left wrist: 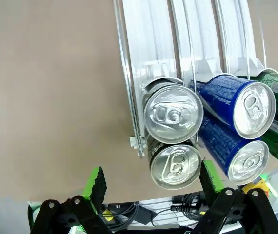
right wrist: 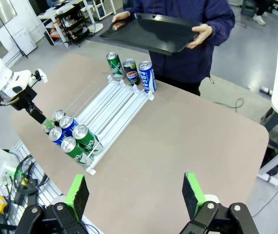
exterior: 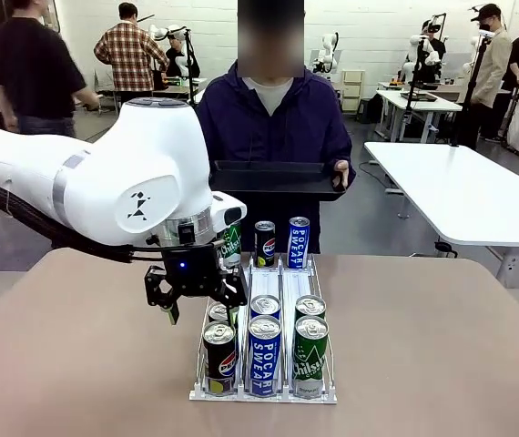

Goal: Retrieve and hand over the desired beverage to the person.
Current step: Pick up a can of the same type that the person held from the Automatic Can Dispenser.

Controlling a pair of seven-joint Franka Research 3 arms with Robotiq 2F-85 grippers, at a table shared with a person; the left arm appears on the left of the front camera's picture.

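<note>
Hovering at frame centre, left gripper (left wrist: 152,179), fingers spread, above front left-lane can (left wrist: 175,164) in rack (exterior: 264,393). Right gripper (right wrist: 135,194) open, empty. Person (exterior: 273,127) holds tray (exterior: 273,179), upper centre.

Person (exterior: 273,118) in purple jacket, top center, holds black tray (exterior: 273,177). Six cans (exterior: 264,350) upright at rack's (exterior: 241,393) near end, lower center; three more cans (exterior: 265,241) at far end.

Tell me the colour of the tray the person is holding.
Black. The tray shows best in the right wrist view.
</note>
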